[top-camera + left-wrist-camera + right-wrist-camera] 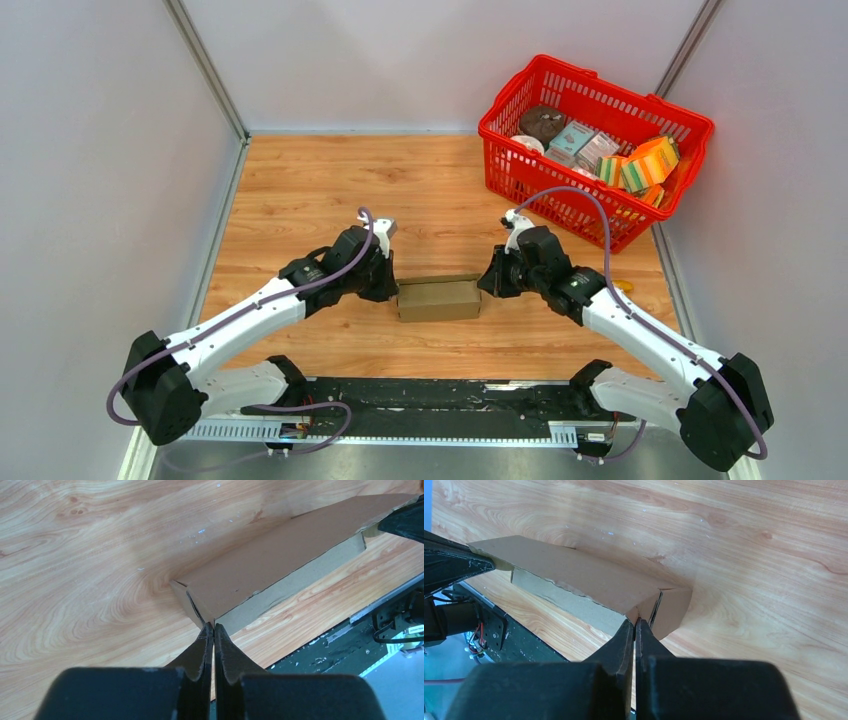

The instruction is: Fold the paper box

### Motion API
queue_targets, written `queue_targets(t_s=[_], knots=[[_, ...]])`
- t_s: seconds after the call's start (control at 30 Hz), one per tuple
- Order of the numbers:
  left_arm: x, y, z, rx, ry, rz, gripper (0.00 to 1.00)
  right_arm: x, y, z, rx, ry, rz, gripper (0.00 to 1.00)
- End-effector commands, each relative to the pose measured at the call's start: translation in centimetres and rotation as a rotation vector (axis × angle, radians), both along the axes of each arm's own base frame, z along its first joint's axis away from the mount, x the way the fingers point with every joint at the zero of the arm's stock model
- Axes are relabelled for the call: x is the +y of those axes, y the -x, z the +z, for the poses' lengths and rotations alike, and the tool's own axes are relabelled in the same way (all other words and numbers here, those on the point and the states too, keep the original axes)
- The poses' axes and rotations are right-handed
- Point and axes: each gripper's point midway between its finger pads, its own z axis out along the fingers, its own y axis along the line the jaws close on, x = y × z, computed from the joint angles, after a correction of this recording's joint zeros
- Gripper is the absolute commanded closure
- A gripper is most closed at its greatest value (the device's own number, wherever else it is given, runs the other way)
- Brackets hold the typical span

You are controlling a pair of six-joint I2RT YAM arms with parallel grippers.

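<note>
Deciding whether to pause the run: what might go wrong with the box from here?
1. The shut left pincer touches the paper box at a corner, so it may slip off or dent it.
2. The shut right pincer meets an end flap with a visible gap; pushing could buckle it.

One paper box [439, 300], one red basket [560, 190] (several packages [585, 145] inside), two end effectors [392, 290] [484, 284].

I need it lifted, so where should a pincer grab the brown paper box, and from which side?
Probably grip the paper box across its narrow width at mid-length, coming straight down. It lies flat, long and low, its long sides free, while the shut left pincer and right pincer crowd its short ends.
</note>
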Motion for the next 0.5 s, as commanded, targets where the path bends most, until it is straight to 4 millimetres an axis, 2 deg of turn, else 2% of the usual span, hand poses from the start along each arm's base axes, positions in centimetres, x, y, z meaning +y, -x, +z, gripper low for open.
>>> queue_targets(t_s=[0.0,0.2,0.47], knots=[[-0.7,0.0,0.6,-0.021,0.012,-0.03,0.96,1.5,-0.5,1.9,-0.036,-0.072,0.012,0.99],[-0.3,0.4,0.3,-0.027,-0.013,-0.042,0.97,0.2,-0.3,0.4,-0.116,0.062,0.057,1.0],[-0.4,1.4,-1.5,-0.008,-0.042,-0.045,1.0,0.5,0.8,-1.6,-0.234,0.182,0.08,1.0]])
